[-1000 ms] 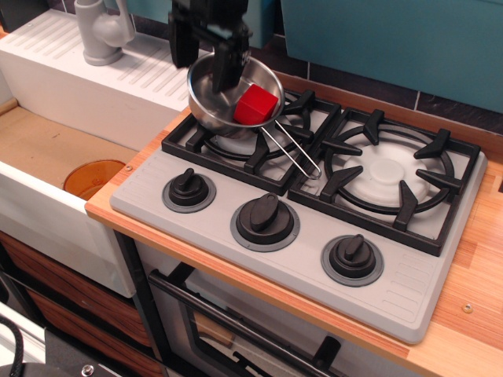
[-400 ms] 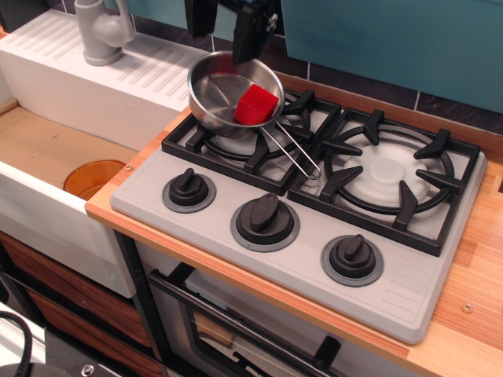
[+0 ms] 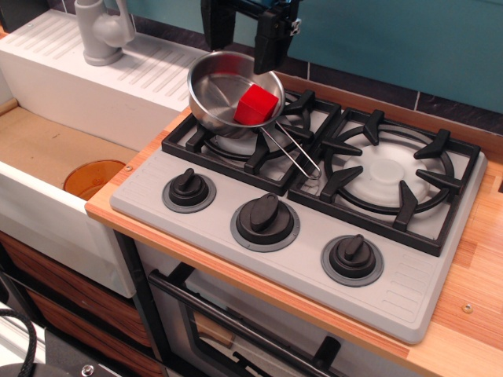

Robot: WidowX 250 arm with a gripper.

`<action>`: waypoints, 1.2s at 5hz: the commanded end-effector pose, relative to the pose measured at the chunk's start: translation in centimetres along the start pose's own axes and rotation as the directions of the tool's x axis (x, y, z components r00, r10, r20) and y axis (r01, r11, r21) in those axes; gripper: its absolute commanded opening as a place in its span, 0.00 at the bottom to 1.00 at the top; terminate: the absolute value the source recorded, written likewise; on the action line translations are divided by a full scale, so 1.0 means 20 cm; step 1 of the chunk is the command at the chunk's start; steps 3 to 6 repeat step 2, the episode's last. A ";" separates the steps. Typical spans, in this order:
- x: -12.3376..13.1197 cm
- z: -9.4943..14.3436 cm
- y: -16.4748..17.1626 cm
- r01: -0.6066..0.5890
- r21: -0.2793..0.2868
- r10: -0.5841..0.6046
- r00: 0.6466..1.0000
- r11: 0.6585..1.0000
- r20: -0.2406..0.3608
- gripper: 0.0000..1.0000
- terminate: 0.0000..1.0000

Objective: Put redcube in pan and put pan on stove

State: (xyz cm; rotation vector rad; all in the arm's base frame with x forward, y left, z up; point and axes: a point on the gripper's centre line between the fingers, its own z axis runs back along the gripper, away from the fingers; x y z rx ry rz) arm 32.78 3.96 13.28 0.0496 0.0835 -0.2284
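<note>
A small steel pan (image 3: 228, 93) sits on the left burner grate of the grey two-burner stove (image 3: 302, 206), the redcube (image 3: 257, 105) resting inside it against the rim nearest the right burner. The pan's thin wire handle (image 3: 292, 152) reaches out toward the stove's right knob. Above the pan's far rim hangs the robot's pincer (image 3: 245, 33), its two dark fingers (image 3: 270, 43) spread apart with nothing between them and clear of the steel. Beside the stove's left edge lies a white sink (image 3: 55, 133) with a grey faucet (image 3: 100, 30).

Judged from this layout, both parts of the job look done: cube in pan, pan on stove. The pan appears light, rigid and slick, so a push at the rim could slide it across the cast grate; the rim wall, taken between the fingers, seems the firmest hold, the wire handle a thinner and springier one. The cube looks hard, light and flat-faced, easy to pinch across two opposite faces.
</note>
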 end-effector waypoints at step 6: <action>0.01 0.08 -0.09 -0.004 0.066 0.001 0.999 0.998 0.051 1.00 1.00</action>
